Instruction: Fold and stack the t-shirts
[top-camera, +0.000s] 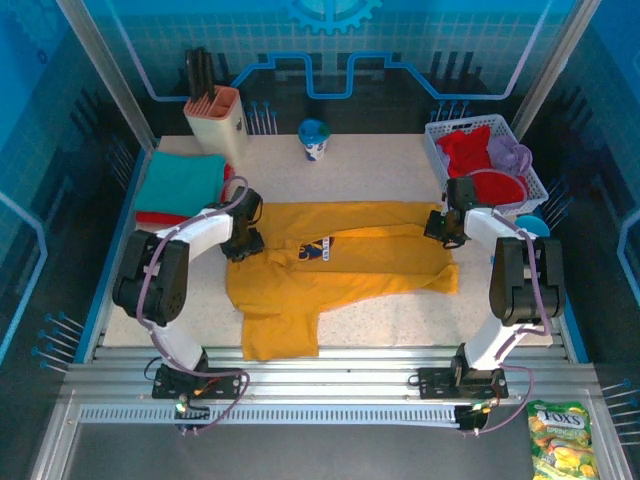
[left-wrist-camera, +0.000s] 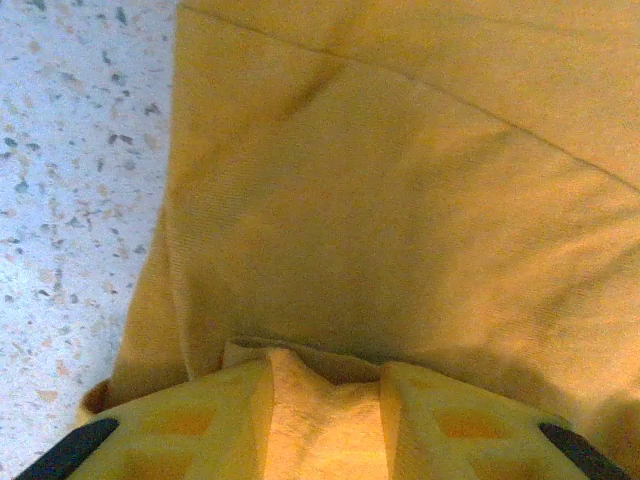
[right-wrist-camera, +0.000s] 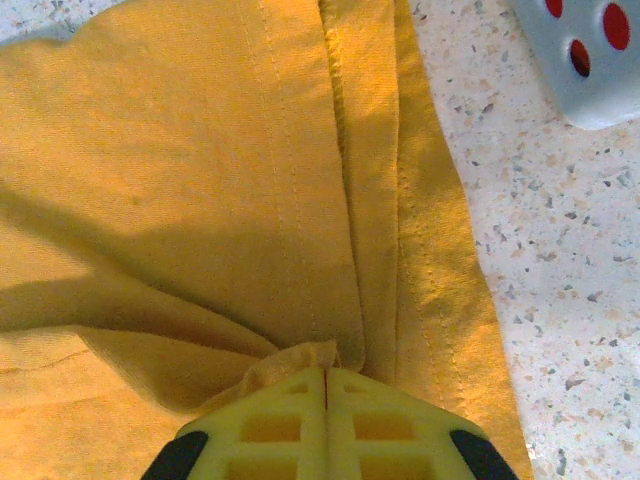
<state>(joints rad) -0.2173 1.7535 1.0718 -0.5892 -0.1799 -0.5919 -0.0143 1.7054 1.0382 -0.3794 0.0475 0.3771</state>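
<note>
A mustard-yellow t-shirt (top-camera: 340, 270) with a dark blue chest print (top-camera: 315, 249) lies spread across the table. My left gripper (top-camera: 243, 243) rests on its left part. In the left wrist view the left gripper (left-wrist-camera: 325, 365) has its jaws a little apart, around a bunched fold of the yellow t-shirt (left-wrist-camera: 400, 200). My right gripper (top-camera: 445, 232) sits at the shirt's right edge. The right wrist view shows the right gripper (right-wrist-camera: 327, 370) shut tight, pinching a ridge of the yellow cloth (right-wrist-camera: 200, 180). A folded teal t-shirt (top-camera: 185, 180) lies on a red one (top-camera: 160, 217) at the back left.
A white mesh basket (top-camera: 470, 125) at the back right holds a red t-shirt (top-camera: 470, 150) and a lavender one (top-camera: 512, 155); its corner (right-wrist-camera: 590, 70) is close to my right gripper. A beige holder (top-camera: 215, 115) and a cup (top-camera: 314, 140) stand at the back.
</note>
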